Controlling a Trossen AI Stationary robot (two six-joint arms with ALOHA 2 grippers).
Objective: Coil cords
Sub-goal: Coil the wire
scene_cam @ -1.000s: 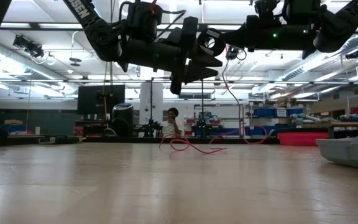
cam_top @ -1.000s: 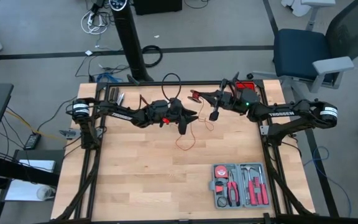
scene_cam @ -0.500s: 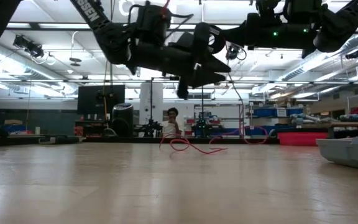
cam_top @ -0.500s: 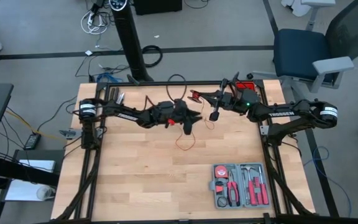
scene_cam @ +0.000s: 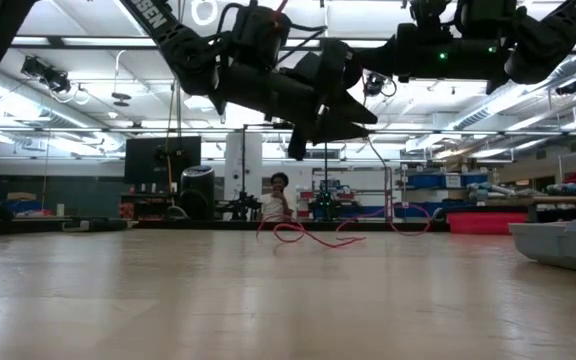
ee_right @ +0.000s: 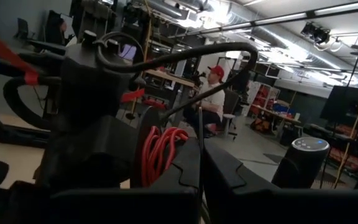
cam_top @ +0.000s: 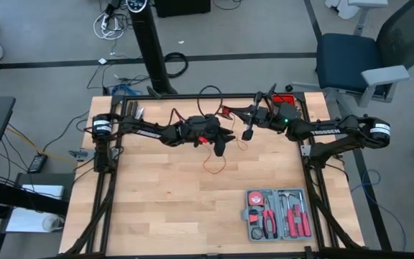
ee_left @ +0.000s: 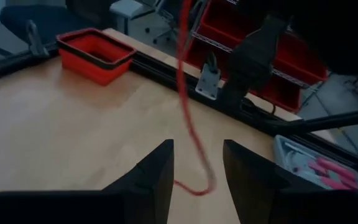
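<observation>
The thin bright red cord (cam_top: 214,160) trails down frame centre from the small coil pinched in my closed right gripper (cam_top: 228,111), and my spread left gripper (cam_top: 220,143) has slid rightward to straddle it, ready to grab.

Pale wooden desk (cam_top: 164,194), smooth matt grain. Thin bright red cord (ee_left: 188,106), flexible, plastic-looking. Grey plastic tool case (cam_top: 277,214), matt.

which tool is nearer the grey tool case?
Neither clearly; the left tool looks slightly nearer. Both hang over the table's far half, left near the middle by the red cord, right near the far edge, while the case sits at the near right corner.
</observation>
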